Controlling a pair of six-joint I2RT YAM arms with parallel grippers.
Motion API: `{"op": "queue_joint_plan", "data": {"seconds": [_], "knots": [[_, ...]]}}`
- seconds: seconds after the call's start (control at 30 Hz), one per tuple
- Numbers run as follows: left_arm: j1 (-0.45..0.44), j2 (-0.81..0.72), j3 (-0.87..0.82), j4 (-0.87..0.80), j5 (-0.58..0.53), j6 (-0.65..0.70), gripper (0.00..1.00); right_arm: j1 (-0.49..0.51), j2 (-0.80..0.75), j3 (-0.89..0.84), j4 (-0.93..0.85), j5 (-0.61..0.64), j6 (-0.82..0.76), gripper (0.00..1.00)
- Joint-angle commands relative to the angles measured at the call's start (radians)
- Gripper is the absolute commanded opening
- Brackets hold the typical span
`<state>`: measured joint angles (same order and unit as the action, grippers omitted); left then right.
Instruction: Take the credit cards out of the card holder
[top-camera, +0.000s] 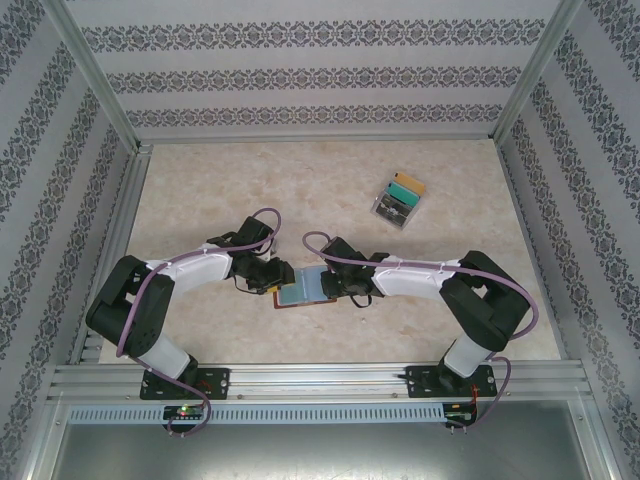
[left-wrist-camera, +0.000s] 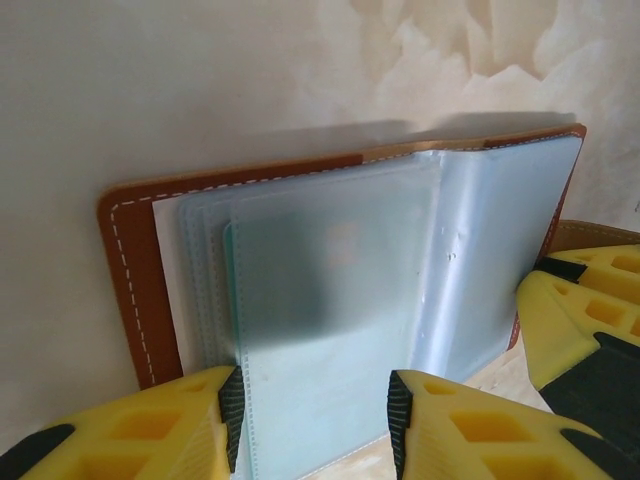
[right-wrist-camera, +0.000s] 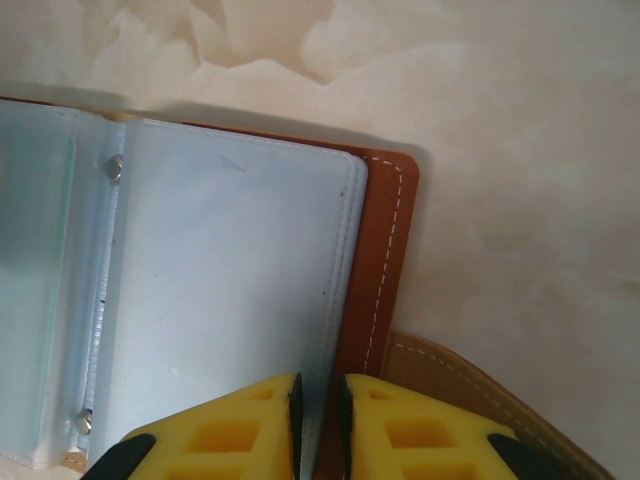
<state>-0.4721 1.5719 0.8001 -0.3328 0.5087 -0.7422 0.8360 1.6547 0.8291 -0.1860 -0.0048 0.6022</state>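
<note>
Card holder (top-camera: 303, 288), open flat on desk (top-camera: 200, 180) between left gripper (top-camera: 272, 275) and right gripper (top-camera: 335, 285), top view. Left wrist: left gripper (left-wrist-camera: 315, 415) jaws apart over pale pocket sleeve (left-wrist-camera: 330, 290). Right wrist: right gripper (right-wrist-camera: 320, 420) nearly closed, pinching card holder's (right-wrist-camera: 385, 260) right edge.

Card holder (left-wrist-camera: 128, 280) bottom edge in frame

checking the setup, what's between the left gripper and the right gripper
The open card holder lies between left gripper and right gripper, in the top view.
</note>
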Motion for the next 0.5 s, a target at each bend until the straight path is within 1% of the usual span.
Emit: {"op": "queue_joint_plan", "data": {"seconds": [0.0, 0.23, 0.47], "knots": [[-0.013, 0.015, -0.012, -0.014, -0.009, -0.002, 0.44, 0.016, 0.040, 0.002, -0.024, -0.003, 0.019, 0.21], [-0.018, 0.037, -0.015, 0.035, 0.030, -0.013, 0.44, 0.019, 0.061, 0.015, -0.022, -0.021, 0.025, 0.22], [-0.026, 0.048, 0.000, 0.075, 0.074, -0.019, 0.48, 0.022, 0.065, 0.014, -0.017, -0.023, 0.037, 0.22]]}}
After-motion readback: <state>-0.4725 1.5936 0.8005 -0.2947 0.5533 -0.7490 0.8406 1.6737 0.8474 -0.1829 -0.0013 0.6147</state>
